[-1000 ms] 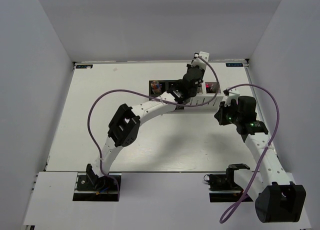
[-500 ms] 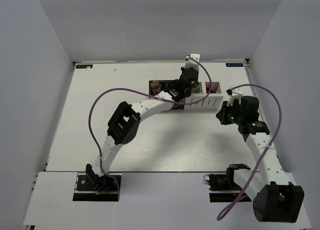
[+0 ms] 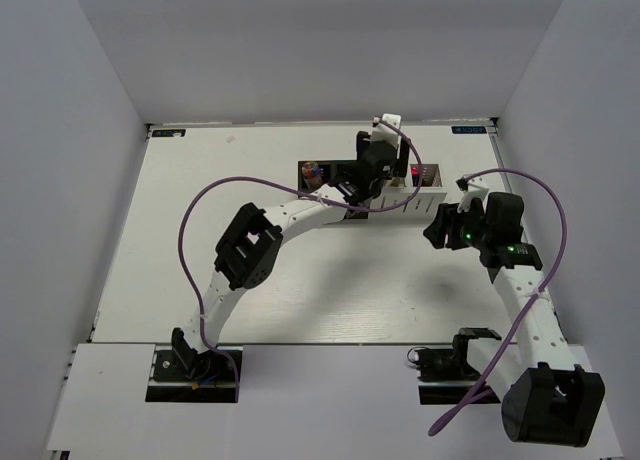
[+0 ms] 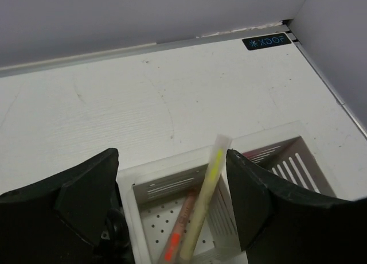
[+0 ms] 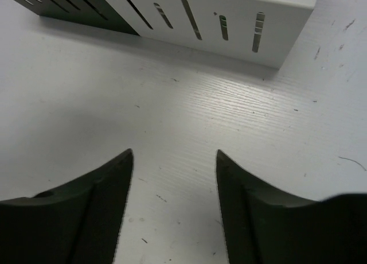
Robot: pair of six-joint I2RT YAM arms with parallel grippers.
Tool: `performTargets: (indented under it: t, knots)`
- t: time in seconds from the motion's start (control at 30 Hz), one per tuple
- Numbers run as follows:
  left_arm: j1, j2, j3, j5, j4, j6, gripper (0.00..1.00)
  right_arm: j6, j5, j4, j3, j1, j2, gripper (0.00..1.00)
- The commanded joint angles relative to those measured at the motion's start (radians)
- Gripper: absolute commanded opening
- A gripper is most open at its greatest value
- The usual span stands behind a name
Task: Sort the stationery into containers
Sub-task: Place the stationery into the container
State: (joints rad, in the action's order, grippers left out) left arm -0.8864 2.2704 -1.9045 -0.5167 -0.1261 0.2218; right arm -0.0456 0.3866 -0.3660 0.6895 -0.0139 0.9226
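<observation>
Change, top view: left claw (image 3: pixel 383 162) sat slightly further left over the bins (image 3: pixel 418 202) than a second before; right claw (image 3: pixel 437 227) had stayed in place near the row's right end.
Bins, top view: they stood in one row at mid-table; the left bin (image 3: pixel 315 172) held colourful items too small to name.
Right claw, top view: low over the table (image 3: pixel 200 230), just beside the row's near right corner.
Left claw, left wrist view: jaws wide, holding nothing, over a white bin (image 4: pixel 150 190).
Contents, left wrist view: a tan stick (image 4: pixel 207 189) with a yellow-green stripe, and a reddish stick (image 4: pixel 182 218) close beside it.
Stick axis: the tan stick leaned, long axis running from the bin floor up and right; its top end stood above the rim, pointing toward the far table edge.
Neighbour (image 4: pixel 298 160): white, slotted, touching on the right; contents could not be told.
Right claw, right wrist view: jaws wide, only bare table between them.
Bins, right wrist view: end bin (image 5: pixel 229 11), white and slotted, with a black bin (image 5: pixel 63 3) beyond; insides hidden.
</observation>
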Motion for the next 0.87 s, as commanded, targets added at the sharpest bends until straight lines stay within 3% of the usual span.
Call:
performTargets:
  t: [0.0, 0.1, 0.4, 0.47, 0.53, 0.57, 0.6, 0.67, 0.7, 0.77, 0.8, 0.83]
  knots:
    - [-0.006, -0.040, -0.044, 0.036, 0.025, -0.022, 0.87, -0.019, 0.054, -0.001, -0.002, -0.017, -0.007, 0.67]
    - [-0.005, -0.084, -0.024, 0.070, 0.033, -0.024, 0.90, -0.020, 0.063, -0.001, -0.001, -0.026, -0.010, 0.74]
    - [-0.055, -0.300, 0.223, 0.095, -0.053, -0.071, 0.88, -0.010, 0.063, 0.002, -0.002, -0.057, -0.022, 0.74]
    - [-0.068, -0.376, 0.306, 0.086, -0.087, -0.064, 0.62, -0.011, 0.060, -0.002, -0.001, -0.063, -0.028, 0.90]
    - [-0.072, -0.500, 0.384, 0.078, -0.067, -0.061, 0.33, 0.021, 0.015, 0.007, -0.002, -0.066, -0.034, 0.90]
    - [-0.072, -0.606, 0.425, 0.084, 0.035, -0.055, 0.29, 0.039, -0.050, 0.018, -0.001, -0.067, -0.036, 0.90]
    - [-0.068, -0.645, 0.441, 0.095, 0.089, -0.038, 0.31, 0.099, -0.080, 0.022, -0.002, -0.069, -0.037, 0.90]
    - [-0.046, -0.716, 0.498, 0.211, 0.349, -0.044, 0.73, 0.115, -0.112, 0.039, -0.004, -0.072, -0.042, 0.90]
    - [-0.005, -0.835, 0.572, 0.322, 0.394, -0.042, 0.96, 0.112, -0.118, 0.036, -0.004, -0.072, -0.041, 0.90]
    - [0.029, -0.959, 0.639, 0.356, 0.541, -0.007, 1.00, 0.108, -0.124, 0.042, -0.013, -0.072, -0.054, 0.90]
    - [0.044, -1.000, 0.751, 0.359, 0.569, 0.007, 1.00, 0.110, -0.124, 0.045, -0.016, -0.072, -0.059, 0.90]
    - [0.108, -1.116, 0.789, 0.359, 0.615, 0.037, 1.00, 0.116, -0.102, 0.058, -0.021, -0.073, -0.068, 0.90]
